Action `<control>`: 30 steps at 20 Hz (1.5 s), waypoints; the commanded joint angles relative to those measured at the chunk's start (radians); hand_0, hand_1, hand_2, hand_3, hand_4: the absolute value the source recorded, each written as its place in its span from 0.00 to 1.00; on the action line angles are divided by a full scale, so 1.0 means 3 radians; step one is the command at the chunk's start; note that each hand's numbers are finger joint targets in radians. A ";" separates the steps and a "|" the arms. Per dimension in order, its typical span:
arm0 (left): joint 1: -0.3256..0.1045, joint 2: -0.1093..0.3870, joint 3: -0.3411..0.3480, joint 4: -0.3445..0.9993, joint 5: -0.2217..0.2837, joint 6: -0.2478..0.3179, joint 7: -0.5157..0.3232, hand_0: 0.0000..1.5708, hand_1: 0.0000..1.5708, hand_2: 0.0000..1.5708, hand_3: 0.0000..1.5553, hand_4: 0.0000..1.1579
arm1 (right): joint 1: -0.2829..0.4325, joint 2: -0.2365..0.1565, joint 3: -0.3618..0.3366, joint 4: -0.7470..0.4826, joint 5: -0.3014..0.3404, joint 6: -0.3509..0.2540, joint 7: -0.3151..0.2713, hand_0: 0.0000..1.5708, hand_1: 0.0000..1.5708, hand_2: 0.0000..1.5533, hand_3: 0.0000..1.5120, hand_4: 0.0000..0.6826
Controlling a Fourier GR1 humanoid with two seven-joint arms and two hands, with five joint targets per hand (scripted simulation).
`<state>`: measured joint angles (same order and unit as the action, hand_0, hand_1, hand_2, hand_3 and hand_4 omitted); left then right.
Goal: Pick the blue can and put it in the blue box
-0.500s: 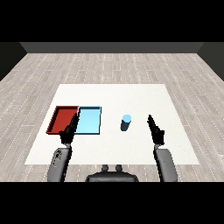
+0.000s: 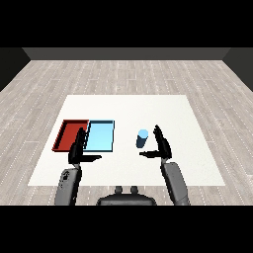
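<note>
Fingers of my right hand (image 2: pixel 161 147) straight and spread, now nearer the upright small blue cylindrical can (image 2: pixel 142 138), long axis vertical; left hand (image 2: pixel 79 148) relaxed open

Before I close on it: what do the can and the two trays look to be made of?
Can: plain light blue, matte, no label or shine; metal or plastic, cannot tell. Red tray and blue tray: flat single colours with thin raised rims and no gloss, probably plastic. Nothing more shows.
</note>
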<state>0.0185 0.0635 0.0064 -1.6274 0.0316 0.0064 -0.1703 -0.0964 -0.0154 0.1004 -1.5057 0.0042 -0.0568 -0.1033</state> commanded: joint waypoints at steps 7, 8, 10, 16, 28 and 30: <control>0.0054 0.0004 0.0210 0.0385 0.0139 -0.0204 -0.0880 0.00 0.00 0.00 0.00 0.00 | -0.0274 0.0051 0.0084 0.0604 -0.0287 0.0076 -0.0854 0.00 0.00 0.00 0.00 0.00; 0.0347 -0.0169 -0.0102 -0.0257 -0.0078 0.0032 -0.0544 0.00 0.00 0.00 0.00 0.00 | -0.0159 0.0051 0.0192 0.0473 -0.0225 0.0020 -0.0830 0.00 0.00 0.00 0.00 0.00; 0.0121 -0.0134 0.0016 0.0053 -0.0022 0.0010 -0.0607 0.00 0.00 0.00 0.00 0.00 | -0.0264 0.0051 0.0079 0.0523 -0.0244 0.0096 -0.0775 0.00 0.00 0.00 0.00 0.00; 0.0256 -0.0088 0.0098 0.0246 -0.0014 -0.0101 -0.0981 0.00 0.00 0.00 0.00 0.00 | -0.0220 0.0051 0.0242 0.0672 -0.0281 -0.0050 -0.1011 0.00 0.00 0.00 0.00 0.00; 0.0055 -0.0192 -0.0021 0.0245 -0.0249 0.0147 -0.0820 0.00 0.00 0.00 0.00 0.00 | -0.0374 -0.0028 -0.0065 0.0711 -0.0368 0.0103 -0.0614 0.00 0.00 0.00 0.00 0.00; -0.0066 -0.0077 0.0069 0.0232 -0.0130 0.0023 -0.0647 0.00 0.00 0.00 0.00 0.00 | -0.0578 0.0049 -0.0217 0.1093 -0.0395 0.0046 -0.0798 0.00 0.00 0.00 0.00 0.00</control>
<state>0.0314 0.0409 0.0312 -1.5752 0.0102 0.0005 -0.3789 -0.1933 -0.0101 0.0874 -1.2669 -0.1020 -0.0379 -0.3429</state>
